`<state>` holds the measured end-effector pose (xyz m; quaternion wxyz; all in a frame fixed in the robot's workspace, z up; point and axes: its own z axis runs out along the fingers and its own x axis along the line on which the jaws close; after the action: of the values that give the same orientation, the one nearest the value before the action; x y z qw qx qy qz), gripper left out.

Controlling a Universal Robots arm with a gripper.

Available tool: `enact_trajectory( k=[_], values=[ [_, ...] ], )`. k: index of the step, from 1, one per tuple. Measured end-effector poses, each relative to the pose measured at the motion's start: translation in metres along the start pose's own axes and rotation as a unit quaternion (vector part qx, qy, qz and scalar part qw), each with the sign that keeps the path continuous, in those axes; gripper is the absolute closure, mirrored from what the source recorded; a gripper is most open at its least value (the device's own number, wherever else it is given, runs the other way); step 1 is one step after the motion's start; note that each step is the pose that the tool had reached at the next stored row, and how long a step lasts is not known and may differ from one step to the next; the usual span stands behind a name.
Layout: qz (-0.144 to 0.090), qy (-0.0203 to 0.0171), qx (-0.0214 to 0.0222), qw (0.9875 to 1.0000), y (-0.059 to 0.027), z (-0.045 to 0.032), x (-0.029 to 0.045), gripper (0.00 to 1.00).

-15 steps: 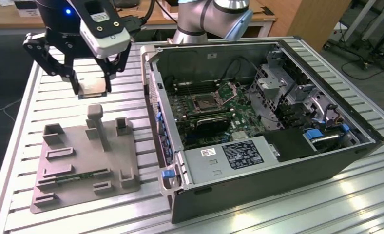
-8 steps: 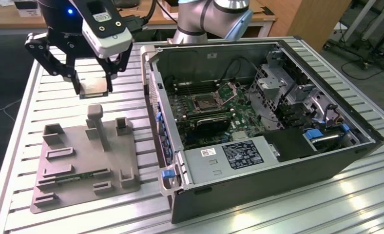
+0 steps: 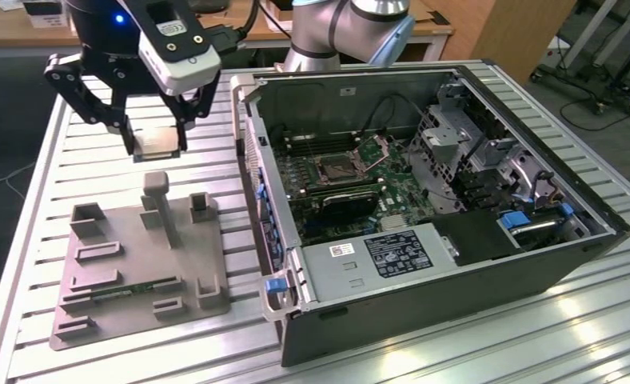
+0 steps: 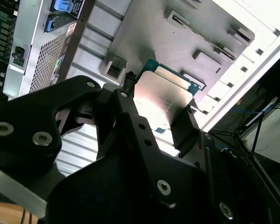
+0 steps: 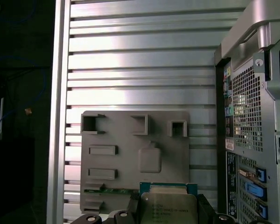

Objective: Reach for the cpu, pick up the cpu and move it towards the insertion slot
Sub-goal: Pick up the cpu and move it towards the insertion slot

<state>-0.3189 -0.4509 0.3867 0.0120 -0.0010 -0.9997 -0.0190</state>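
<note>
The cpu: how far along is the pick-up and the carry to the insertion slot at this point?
Done: the reach and pick-up look complete. The gripper is shut on the cpu, which is lifted clear of the grey holder tray. In hand: the chip hangs over the table, outside the open computer case. Left: the insertion slot, bracket raised, lies inside the case toward the exterior view's right, so the cpu has not reached it.
</note>
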Motion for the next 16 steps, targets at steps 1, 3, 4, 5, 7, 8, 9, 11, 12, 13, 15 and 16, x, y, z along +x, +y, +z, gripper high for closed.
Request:
enact_trajectory(
  k=[1,3,4,5,7,8,9,11,12,13,15,16],
  values=[
    [0.000,0.0000,0.0000,1.0000,0.0000,0.0000,-0.0003,0.45],
    [0.000,0.0000,0.0000,1.0000,0.0000,0.0000,-0.0010,0.45],
    [0.000,0.0000,0.0000,1.0000,0.0000,0.0000,-0.0014,0.45],
    [0.000,0.0000,0.0000,1.0000,0.0000,0.0000,-0.0017,0.45],
    [0.000,0.0000,0.0000,1.0000,0.0000,0.0000,-0.0024,0.45],
    [0.000,0.0000,0.0000,1.0000,0.0000,-0.0001,-0.0027,0.45],
    [0.000,0.0000,0.0000,1.0000,0.0000,0.0000,-0.0031,0.45],
    [0.000,0.0000,0.0000,1.0000,0.0000,0.0000,-0.0037,0.45],
    [0.000,0.0000,0.0000,1.0000,0.0000,-0.0001,-0.0041,0.45],
    [0.000,0.0000,0.0000,1.0000,0.0000,-0.0001,-0.0045,0.45],
    [0.000,0.0000,0.0000,1.0000,0.0000,-0.0001,-0.0052,0.45],
    [0.000,0.0000,0.0000,1.0000,0.0000,-0.0001,-0.0057,0.45]
  ],
)
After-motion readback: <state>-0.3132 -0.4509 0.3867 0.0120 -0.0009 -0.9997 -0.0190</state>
